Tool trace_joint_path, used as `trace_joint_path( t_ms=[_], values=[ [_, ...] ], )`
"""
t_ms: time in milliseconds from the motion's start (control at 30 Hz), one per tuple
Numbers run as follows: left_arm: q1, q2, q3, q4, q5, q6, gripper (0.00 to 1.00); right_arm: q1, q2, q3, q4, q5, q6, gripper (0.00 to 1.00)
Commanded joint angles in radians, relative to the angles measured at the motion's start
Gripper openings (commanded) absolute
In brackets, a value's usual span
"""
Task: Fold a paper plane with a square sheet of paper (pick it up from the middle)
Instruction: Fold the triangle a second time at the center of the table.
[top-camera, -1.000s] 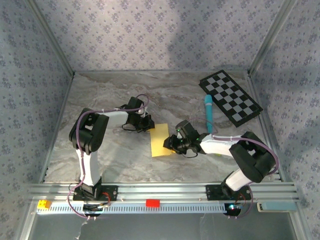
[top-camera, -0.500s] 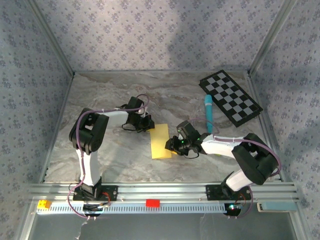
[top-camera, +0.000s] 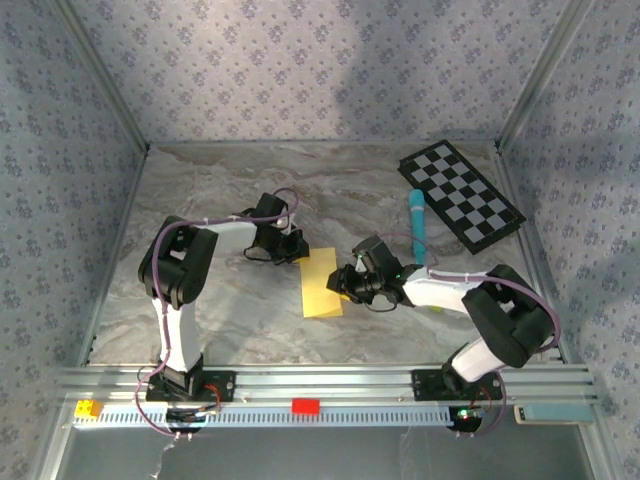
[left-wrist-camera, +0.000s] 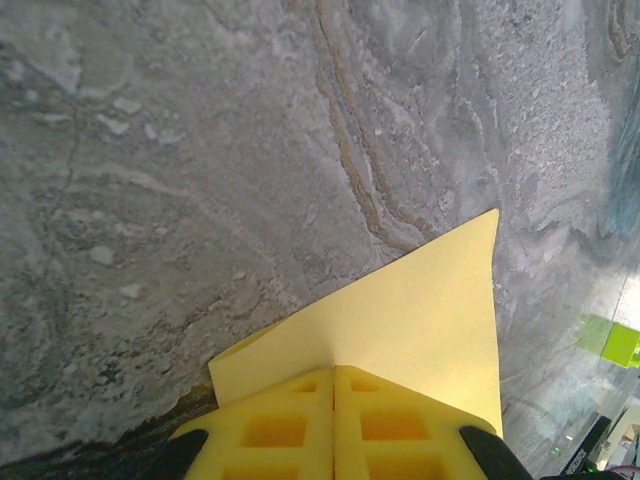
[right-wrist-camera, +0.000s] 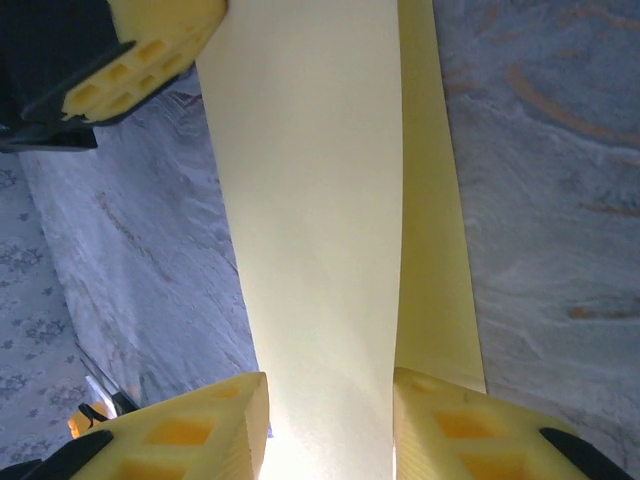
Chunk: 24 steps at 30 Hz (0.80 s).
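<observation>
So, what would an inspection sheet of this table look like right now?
Surface: grey marbled tabletop, no spills seen.
Job's things: yellow paper sheet, partly folded, lying between the two arms.
Clutter: checkered board at far right; light-blue marker just left of it.
Grippers: left gripper shut at the sheet's far-left corner; right gripper open, jaws astride the sheet's right side.
Cables: purple cables looped along both arms.
Surroundings: patterned walls on three sides; metal rail at the near edge.
</observation>
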Motion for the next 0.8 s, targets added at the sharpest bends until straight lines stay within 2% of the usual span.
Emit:
trace_joint_path(
  t_ms=[0,267,500,633,767],
  values=[
    [0.002,0.035,0.022,-0.056,0.0,0.027,0.07,-0.02,0.037,0.01,0.059,-0.045,0.018,0.36],
    [0.002,0.04,0.037,-0.055,0.013,0.035,0.07,-0.048,0.1,0.012,0.132,-0.093,0.026,0.36],
    [0.002,0.047,0.049,-0.055,0.021,0.04,0.07,-0.061,0.135,0.008,0.171,-0.107,0.029,0.31],
    [0.003,0.035,0.055,-0.042,0.032,0.036,0.12,-0.075,0.149,0.007,0.184,-0.119,0.027,0.26],
    [0.003,-0.003,0.066,-0.029,0.037,0.032,0.22,-0.087,0.153,0.003,0.184,-0.122,0.023,0.19]
  ],
)
